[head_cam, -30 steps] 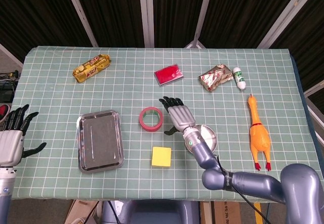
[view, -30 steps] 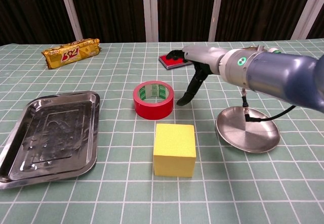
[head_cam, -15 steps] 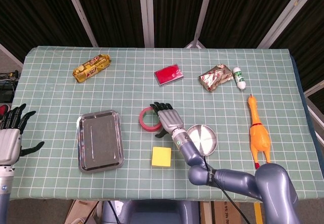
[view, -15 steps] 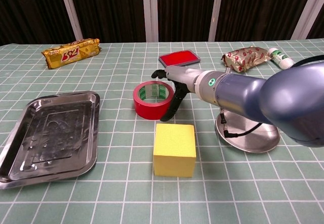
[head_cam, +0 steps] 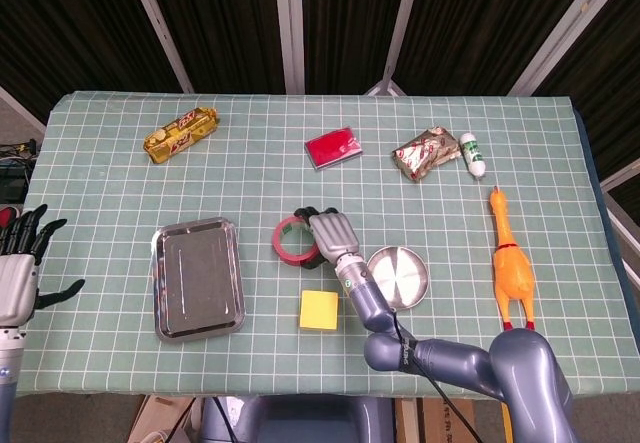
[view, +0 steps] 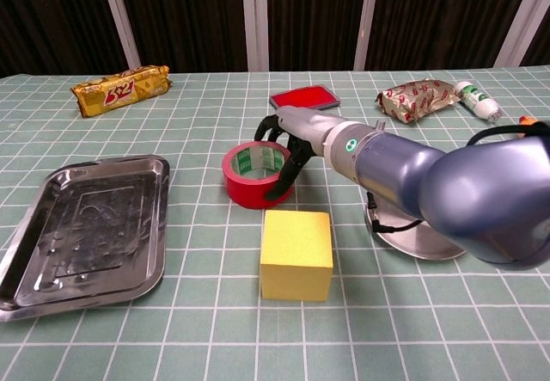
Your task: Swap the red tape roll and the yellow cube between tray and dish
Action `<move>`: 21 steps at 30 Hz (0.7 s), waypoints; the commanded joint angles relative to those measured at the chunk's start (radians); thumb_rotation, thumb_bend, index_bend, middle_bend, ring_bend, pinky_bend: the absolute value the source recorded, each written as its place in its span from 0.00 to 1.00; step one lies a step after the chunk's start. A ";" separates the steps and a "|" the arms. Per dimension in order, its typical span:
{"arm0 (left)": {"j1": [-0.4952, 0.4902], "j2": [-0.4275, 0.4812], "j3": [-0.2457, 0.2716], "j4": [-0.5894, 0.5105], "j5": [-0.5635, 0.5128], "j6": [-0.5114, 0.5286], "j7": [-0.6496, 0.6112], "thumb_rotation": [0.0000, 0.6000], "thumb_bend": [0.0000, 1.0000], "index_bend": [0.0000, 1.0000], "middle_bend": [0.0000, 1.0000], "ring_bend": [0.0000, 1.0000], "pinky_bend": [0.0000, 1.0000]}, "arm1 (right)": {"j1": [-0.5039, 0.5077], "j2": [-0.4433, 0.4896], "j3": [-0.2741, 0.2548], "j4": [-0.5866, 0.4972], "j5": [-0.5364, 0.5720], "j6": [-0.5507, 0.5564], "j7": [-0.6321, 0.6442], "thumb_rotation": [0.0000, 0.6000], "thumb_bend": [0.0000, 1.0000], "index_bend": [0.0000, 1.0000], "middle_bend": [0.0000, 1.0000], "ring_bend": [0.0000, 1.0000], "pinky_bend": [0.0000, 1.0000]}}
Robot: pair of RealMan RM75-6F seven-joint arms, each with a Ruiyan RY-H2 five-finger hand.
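The red tape roll (head_cam: pixel 291 240) (view: pixel 247 180) lies on the green mat between the tray and the dish, tipped slightly. My right hand (head_cam: pixel 329 234) (view: pixel 292 137) grips it, fingers around the outer back side and thumb against the outer right side. The yellow cube (head_cam: pixel 319 309) (view: pixel 297 253) sits on the mat just in front of the roll. The empty steel tray (head_cam: pixel 197 277) (view: pixel 86 230) is to the left. The round steel dish (head_cam: pixel 401 275) (view: pixel 404 240) is to the right, partly behind my right forearm. My left hand (head_cam: pixel 18 273) hangs with spread fingers beyond the table's left edge.
Along the back lie a gold snack bar (head_cam: pixel 181 133) (view: pixel 120 89), a red flat pad (head_cam: pixel 333 148) (view: pixel 305 98), a wrapped snack (head_cam: pixel 423 152) (view: pixel 417 99) and a white bottle (head_cam: pixel 473 153) (view: pixel 475 99). A rubber chicken (head_cam: pixel 510 263) lies at the right.
My right hand moved left from the dish to the tape roll and closed its fingers around the outside. The roll shifted slightly left and tipped. The left hand barely moved.
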 commanded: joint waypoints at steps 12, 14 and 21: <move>0.003 0.006 -0.013 -0.001 -0.018 0.003 -0.010 1.00 0.04 0.20 0.00 0.00 0.02 | -0.122 0.138 0.007 -0.172 -0.096 0.122 0.035 1.00 0.12 0.36 0.39 0.59 0.37; 0.004 0.008 -0.015 -0.001 -0.020 0.005 -0.014 1.00 0.04 0.20 0.00 0.00 0.02 | -0.158 0.208 0.000 -0.251 -0.097 0.140 0.028 1.00 0.12 0.36 0.39 0.59 0.37; 0.006 0.005 -0.011 -0.008 -0.007 0.015 -0.012 1.00 0.04 0.20 0.00 0.00 0.02 | -0.276 0.437 -0.070 -0.489 -0.143 0.167 0.031 1.00 0.12 0.36 0.39 0.59 0.37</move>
